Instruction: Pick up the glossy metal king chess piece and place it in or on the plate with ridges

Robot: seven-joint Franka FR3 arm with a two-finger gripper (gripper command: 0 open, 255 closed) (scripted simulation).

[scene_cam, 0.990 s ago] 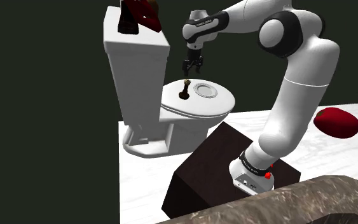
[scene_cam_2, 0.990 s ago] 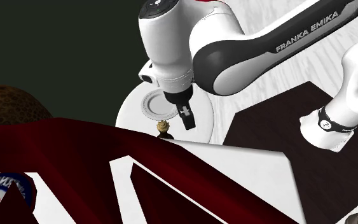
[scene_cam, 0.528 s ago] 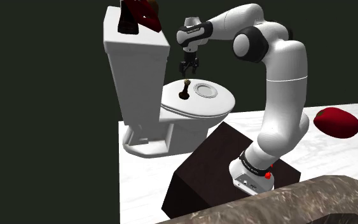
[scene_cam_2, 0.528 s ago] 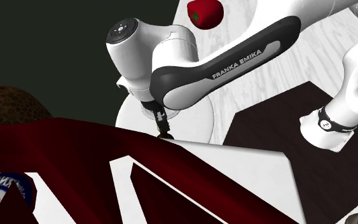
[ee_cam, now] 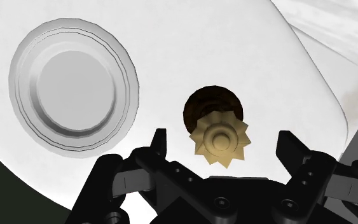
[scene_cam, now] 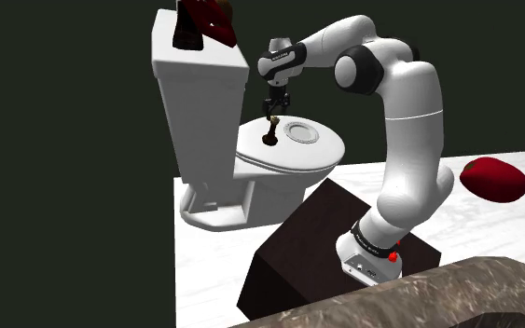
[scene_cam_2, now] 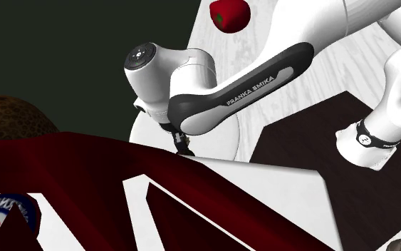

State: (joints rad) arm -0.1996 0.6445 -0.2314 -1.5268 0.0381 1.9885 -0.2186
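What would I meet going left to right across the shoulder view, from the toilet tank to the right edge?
White toilet tank → king chess piece → ridged plate → red fruit-like object.

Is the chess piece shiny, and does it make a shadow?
Wrist view: the king looks dull tan, no glint, inside the open gripper, and I see no clear shadow on the white toilet lid. Shoulder view: it is a small dark shape.
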